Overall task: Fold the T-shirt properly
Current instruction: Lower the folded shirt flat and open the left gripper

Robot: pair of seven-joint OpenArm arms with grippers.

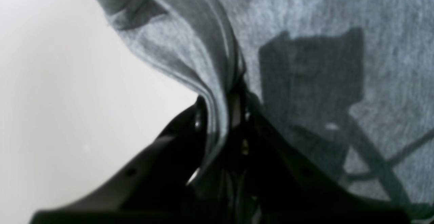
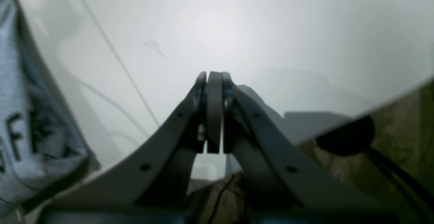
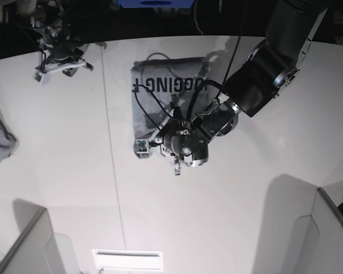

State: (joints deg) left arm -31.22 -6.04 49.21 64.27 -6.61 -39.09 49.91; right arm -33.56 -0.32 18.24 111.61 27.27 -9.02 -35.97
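Note:
The heather-grey T-shirt lies at the table's far middle, with a line of black block lettering across its upper part. My left gripper sits at the shirt's near edge. In the left wrist view the left gripper is shut on a bunched fold of the T-shirt, which rises out of the black fingers. My right gripper hovers at the far left corner, away from the shirt. Its pads are pressed together with nothing between them. Part of the lettered T-shirt shows at that view's left edge.
A smaller grey cloth lump lies at the table's left edge. Grey panels stand at the near left and near right. A white slotted plate sits at the near edge. Black cables trail over the shirt.

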